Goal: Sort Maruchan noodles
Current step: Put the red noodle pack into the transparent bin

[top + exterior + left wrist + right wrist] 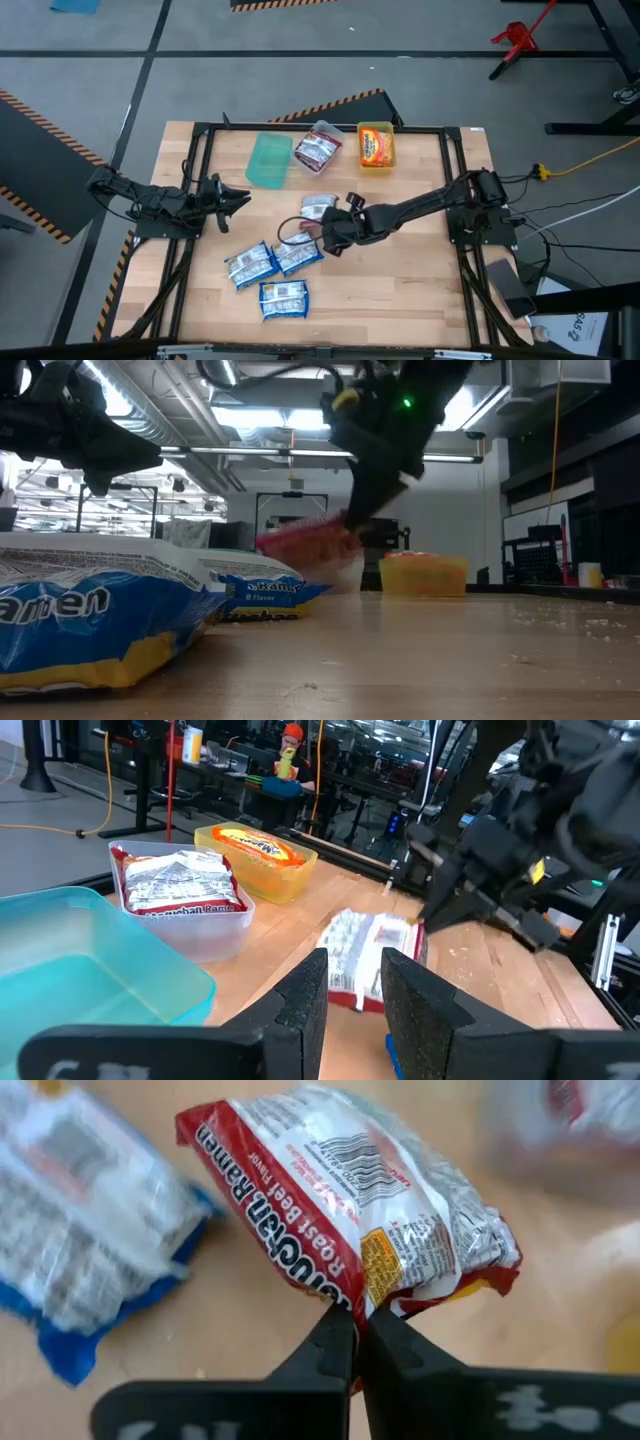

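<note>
A red Maruchan noodle packet [350,1190] hangs in the air near the table's middle [318,207], with my right gripper [358,1315] shut on it. Three blue packets [250,265], [297,255], [284,298] lie flat on the table nearer the front edge. At the far edge, a red packet [318,150] lies in the clear bin and an orange one [376,147] in the yellow bin. My left gripper [235,200] waits open at the table's left, pointing level toward the middle. My right gripper pinches the red packet's long side edge [352,1302] between its two fingertips. The fingers slant down from the table's right side. The packet is lifted clear of the table [305,545], its barcode side facing the wrist camera.
A green bin [268,160] stands left of the clear bin [322,130] and the yellow bin [377,128] along the far edge. A black frame [200,130] runs around the table. Bare wood [400,280] lies at the front right.
</note>
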Controlling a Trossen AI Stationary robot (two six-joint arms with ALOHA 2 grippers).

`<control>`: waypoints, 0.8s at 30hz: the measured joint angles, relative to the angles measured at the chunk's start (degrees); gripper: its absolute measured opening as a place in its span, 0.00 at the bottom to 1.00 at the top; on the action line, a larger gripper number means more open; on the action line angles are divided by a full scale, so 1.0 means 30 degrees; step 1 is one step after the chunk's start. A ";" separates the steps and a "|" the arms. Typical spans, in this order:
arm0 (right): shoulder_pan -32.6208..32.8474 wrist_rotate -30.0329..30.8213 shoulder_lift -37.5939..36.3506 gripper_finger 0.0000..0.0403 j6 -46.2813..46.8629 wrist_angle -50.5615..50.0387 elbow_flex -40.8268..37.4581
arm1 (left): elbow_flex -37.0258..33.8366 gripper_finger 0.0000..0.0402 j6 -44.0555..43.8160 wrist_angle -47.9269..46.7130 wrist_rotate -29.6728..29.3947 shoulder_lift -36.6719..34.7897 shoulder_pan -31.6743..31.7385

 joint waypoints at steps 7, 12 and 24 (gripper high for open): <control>-0.0988 0.0991 0.0000 0.00 -0.2454 -0.1254 0.2531 | 0.0000 0.22 0.0000 0.0000 0.0004 0.0000 -0.0003; -0.2157 0.2180 -0.0001 0.00 -0.4918 -0.1548 0.4242 | -0.0002 0.22 0.0095 0.0000 0.0007 0.0000 0.0001; -0.8308 0.2546 -0.0044 0.00 -0.4292 -0.0973 0.5326 | 0.0000 0.22 0.0124 0.0000 0.0007 0.0000 -0.0001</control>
